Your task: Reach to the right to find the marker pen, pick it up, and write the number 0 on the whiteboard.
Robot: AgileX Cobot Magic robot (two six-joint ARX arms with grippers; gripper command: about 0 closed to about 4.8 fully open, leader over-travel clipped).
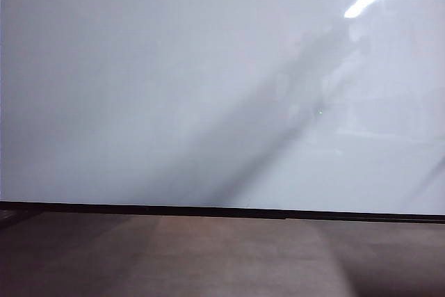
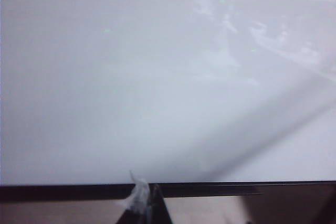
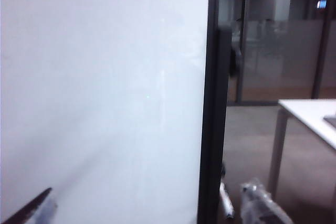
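Facing whiteboard (image 1: 174, 88) | right gripper (image 3: 152, 211) wide open, empty, marker pen (image 3: 226, 203) nearby | left gripper (image 2: 149, 208) opening unclear

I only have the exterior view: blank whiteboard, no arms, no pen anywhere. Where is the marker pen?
Observer: The right wrist view shows a thin pale stick, likely the marker pen, low down just past the whiteboard's black right edge.
Operator: Is the right gripper ready for it?
Observer: The right gripper is open wide and holds nothing.
Operator: And the left gripper?
Observer: The left gripper points at the board's lower edge. I cannot tell whether it is open or shut.
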